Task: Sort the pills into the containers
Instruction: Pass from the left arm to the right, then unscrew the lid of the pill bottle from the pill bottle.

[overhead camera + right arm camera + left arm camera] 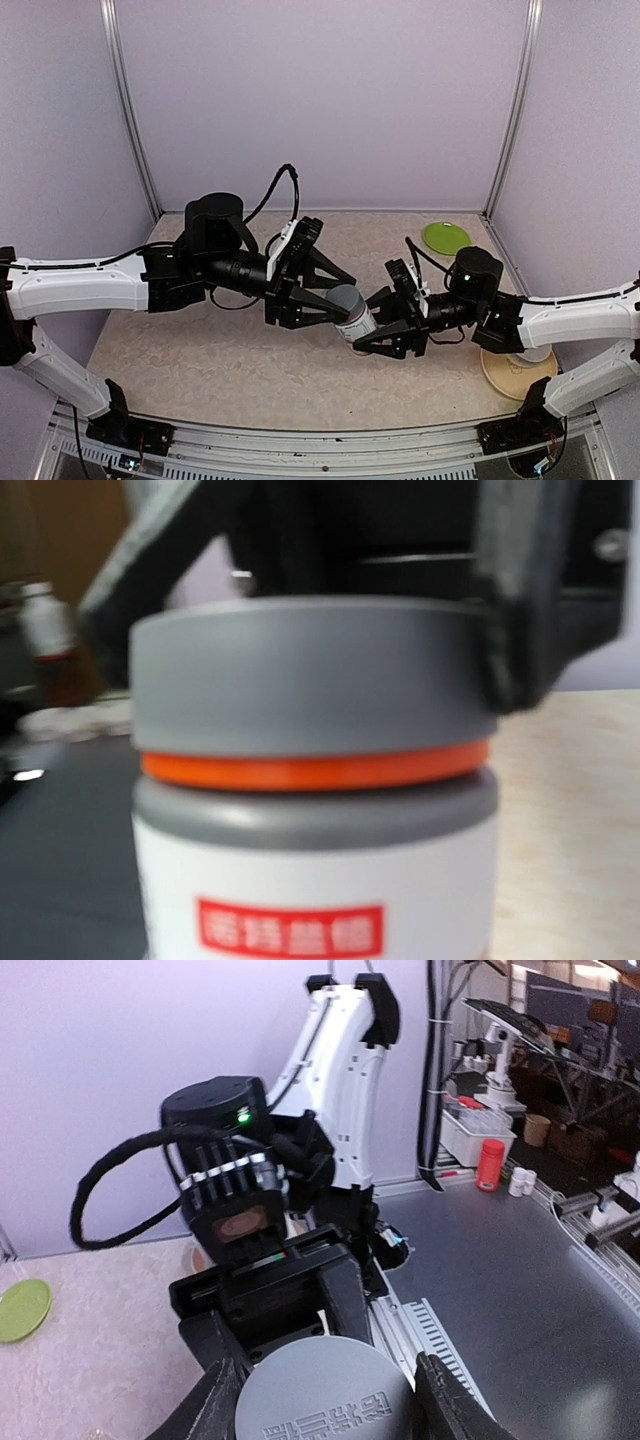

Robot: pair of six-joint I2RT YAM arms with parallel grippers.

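A white pill bottle (pixel 354 322) with a red label (pixel 290 927) and an orange ring hangs in the air between my two arms. My left gripper (pixel 333 302) is shut on its grey cap (pixel 325 1392), one finger on each side. From the other side, my right gripper (pixel 374 336) is closed around the bottle's white body (pixel 315 880). In the right wrist view the bottle fills the frame and my own fingers are hidden. The pills and the containers are out of view.
A round green plate (pixel 446 237) lies at the back right of the table, also seen in the left wrist view (pixel 20 1310). A tan plate (pixel 510 375) with a white bowl sits under my right arm near the front right.
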